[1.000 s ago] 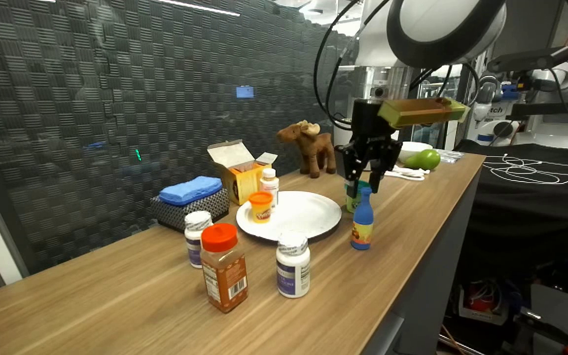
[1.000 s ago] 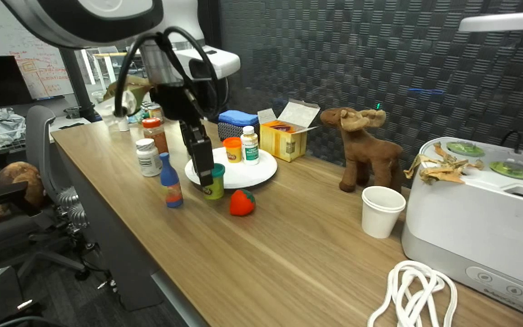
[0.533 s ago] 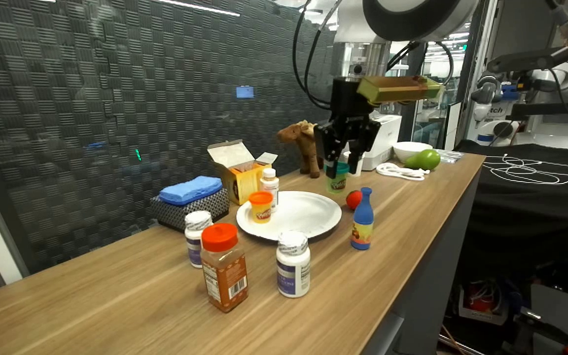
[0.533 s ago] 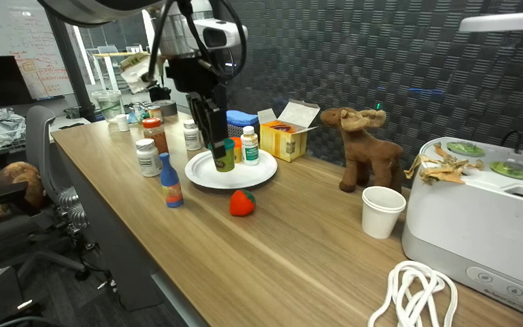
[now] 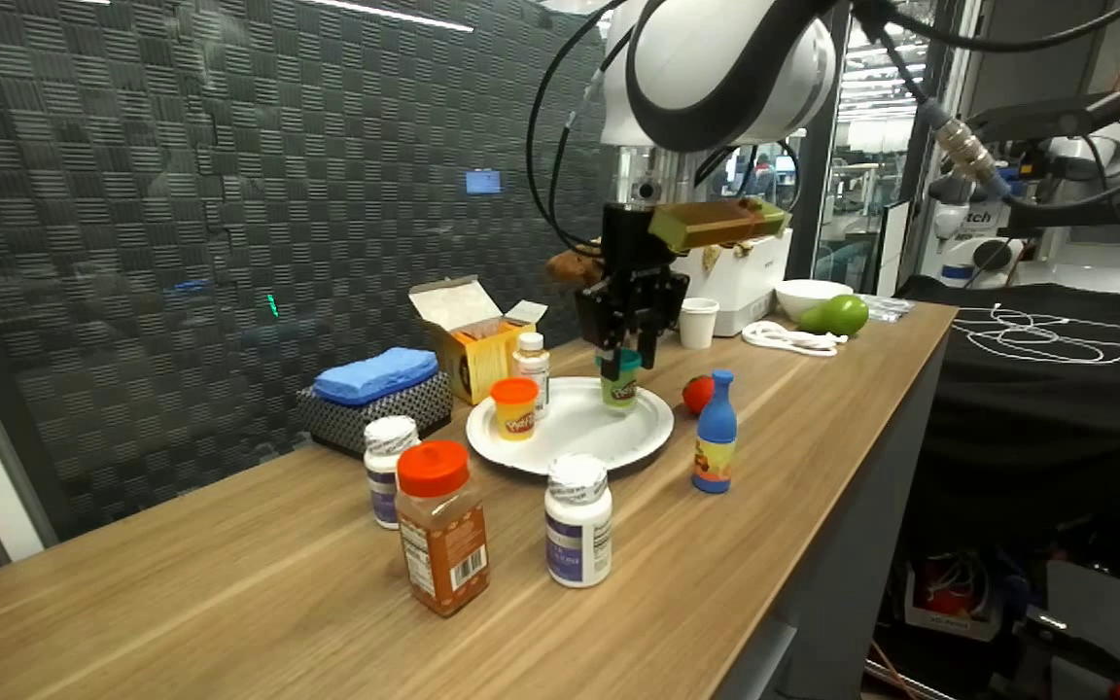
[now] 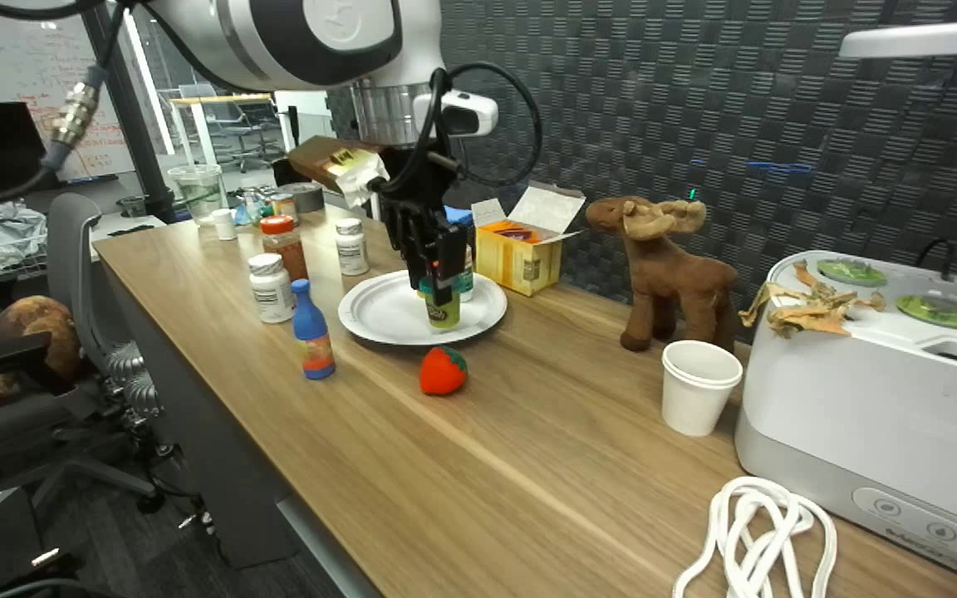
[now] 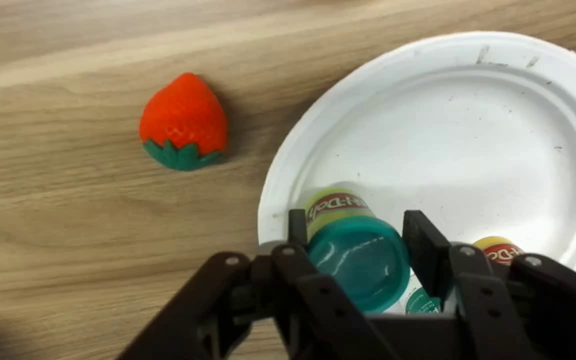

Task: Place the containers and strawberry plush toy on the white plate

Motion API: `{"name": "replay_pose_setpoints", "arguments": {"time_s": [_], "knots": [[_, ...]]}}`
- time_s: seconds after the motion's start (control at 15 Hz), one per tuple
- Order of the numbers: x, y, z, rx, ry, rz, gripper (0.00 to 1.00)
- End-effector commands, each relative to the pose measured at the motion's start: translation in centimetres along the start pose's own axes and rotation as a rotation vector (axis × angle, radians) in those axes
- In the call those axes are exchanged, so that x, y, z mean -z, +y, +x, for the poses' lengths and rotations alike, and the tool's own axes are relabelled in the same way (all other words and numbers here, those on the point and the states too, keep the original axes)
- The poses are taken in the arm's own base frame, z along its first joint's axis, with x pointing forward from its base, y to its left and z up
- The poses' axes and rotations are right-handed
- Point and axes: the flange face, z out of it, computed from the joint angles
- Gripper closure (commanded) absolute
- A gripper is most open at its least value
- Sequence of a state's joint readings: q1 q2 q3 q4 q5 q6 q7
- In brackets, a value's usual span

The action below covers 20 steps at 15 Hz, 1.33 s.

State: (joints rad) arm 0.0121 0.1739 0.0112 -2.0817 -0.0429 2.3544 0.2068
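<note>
My gripper point(image 7: 355, 225) is shut on the teal-lidded Play-Doh tub point(image 7: 363, 265), one finger on each side. It holds this tub upright at the edge of the white plate point(image 5: 589, 442); whether the base touches I cannot tell. An orange-lidded tub point(image 5: 515, 413) and a white bottle with a green label point(image 5: 532, 367) stand on the plate. The strawberry plush toy point(image 6: 444, 372) lies on the table beside it. Also off the plate are a blue bottle point(image 5: 715, 437), a red-capped orange-brown bottle point(image 5: 443, 530) and two purple-labelled white bottles point(image 5: 579, 530).
Behind the plate are an open yellow box point(image 6: 520, 257) and a blue cloth point(image 5: 375, 374) on a patterned box. A brown plush moose point(image 6: 678, 282), paper cups point(image 6: 699, 390), a white appliance point(image 6: 877, 415) and a white cord point(image 6: 757, 540) occupy the appliance end.
The gripper has lifted the teal-lidded tub from the table beside the plate, carried it across and lowered it at the plate. The strawberry and the bottles have not moved.
</note>
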Motion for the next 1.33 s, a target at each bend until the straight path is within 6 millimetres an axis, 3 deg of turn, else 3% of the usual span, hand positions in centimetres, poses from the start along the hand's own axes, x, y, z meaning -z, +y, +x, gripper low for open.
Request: {"name": "replay_pose_setpoints", "arguments": {"time_s": [0.0,0.33,0.8,1.27], "knots": [[-0.5,-0.8,3.0,0.07,0.022,0.071,0.73],[0.0,-2.2,4.4,0.148,0.041,0.153,0.73],[-0.7,-3.2,4.2,0.253,0.029,0.128,0.73],[-2.0,-2.2,4.3,0.331,0.018,-0.005,0.73]]}}
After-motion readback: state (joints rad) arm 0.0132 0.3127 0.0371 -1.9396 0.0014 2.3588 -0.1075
